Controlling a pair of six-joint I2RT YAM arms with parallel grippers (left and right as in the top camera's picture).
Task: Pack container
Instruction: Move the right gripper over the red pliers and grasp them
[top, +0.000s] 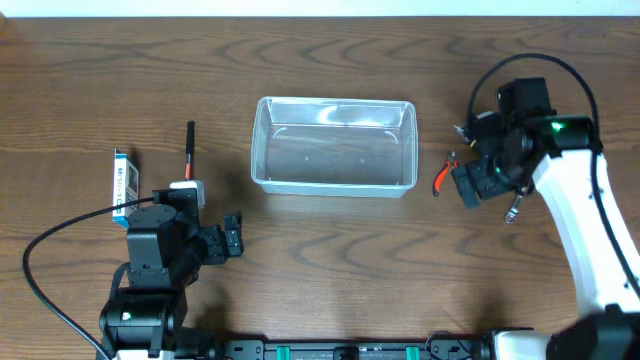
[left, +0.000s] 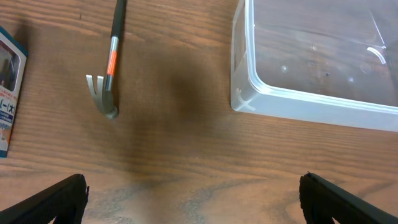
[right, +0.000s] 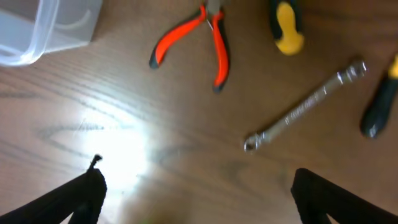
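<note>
The clear plastic container (top: 335, 186) stands empty at the table's middle; its corner shows in the left wrist view (left: 298, 99) and in the right wrist view (right: 50, 28). My left gripper (top: 232, 241) is open and empty, raised over bare wood (left: 193, 199) to the front left of the container. My right gripper (top: 468, 186) is open and empty (right: 199, 196), hovering right of the container. Just beyond its fingers lie orange-handled pliers (right: 193, 37) and a metal wrench (right: 305, 106).
A small hammer (top: 190, 150) (left: 111, 59) lies left of the container, and a blue-and-white box (top: 124, 185) (left: 7, 93) lies further left. A yellow-and-black handle (right: 285, 25) and another black-and-yellow tool (right: 379, 106) lie by the wrench.
</note>
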